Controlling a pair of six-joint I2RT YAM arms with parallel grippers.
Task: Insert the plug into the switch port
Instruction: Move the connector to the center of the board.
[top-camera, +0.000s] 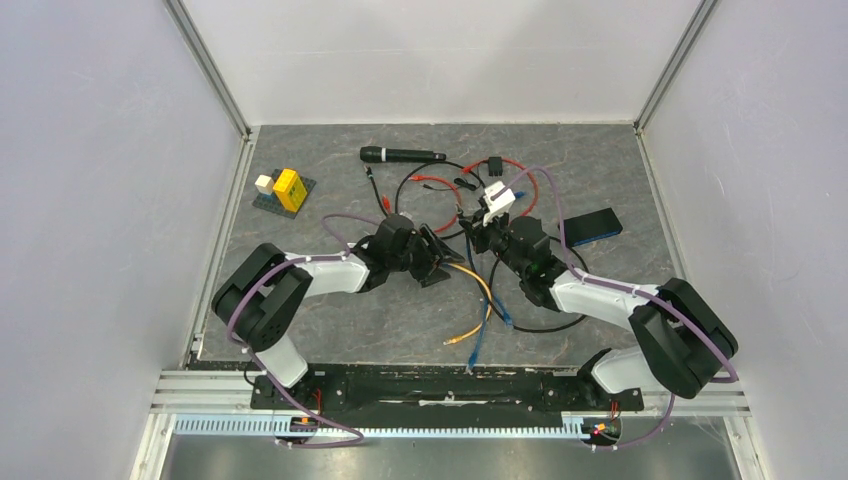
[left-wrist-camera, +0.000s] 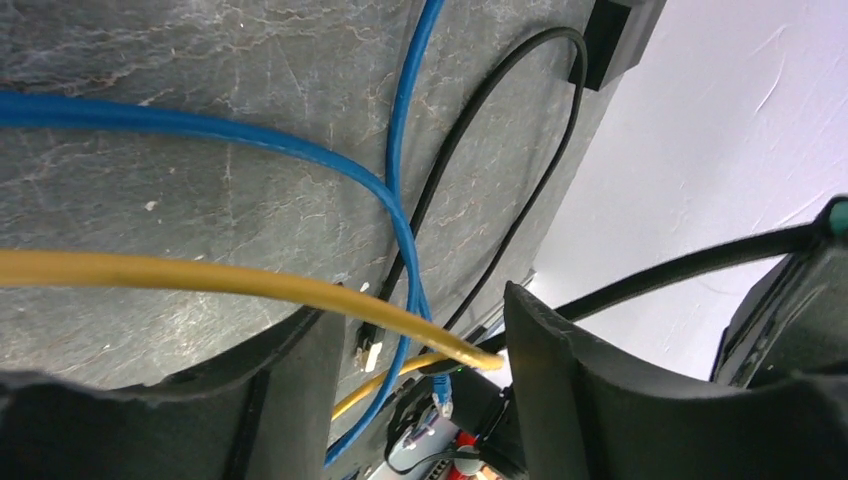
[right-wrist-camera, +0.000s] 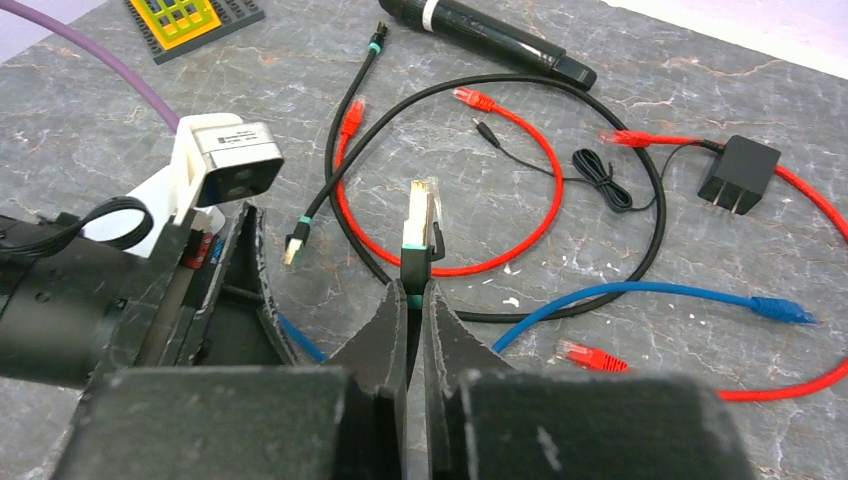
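Here, the right gripper (right-wrist-camera: 415, 292) pinches the plug (right-wrist-camera: 421, 222), tip forward, above the table (right-wrist-camera: 700, 80); the left gripper (left-wrist-camera: 415, 325) gapes over a yellow cable (left-wrist-camera: 180, 272). No switch port shows; the red cable (right-wrist-camera: 555, 185) beneath could snag the plug.

table (top-camera: 400, 335) dark grey, marbled, pale veins. plug (right-wrist-camera: 420, 235): black boot, teal band, clear tip, gold contacts. blue cable (left-wrist-camera: 200, 130), yellow cable (left-wrist-camera: 150, 272), red cable (right-wrist-camera: 555, 190), black cable (right-wrist-camera: 655, 190). microphone (right-wrist-camera: 490, 40) black, white ring. adapter (right-wrist-camera: 740, 172) black. yellow block (top-camera: 288, 188), white block (top-camera: 264, 184) on dark grey baseplate (top-camera: 266, 203). purple cable (right-wrist-camera: 100, 53) by arm.
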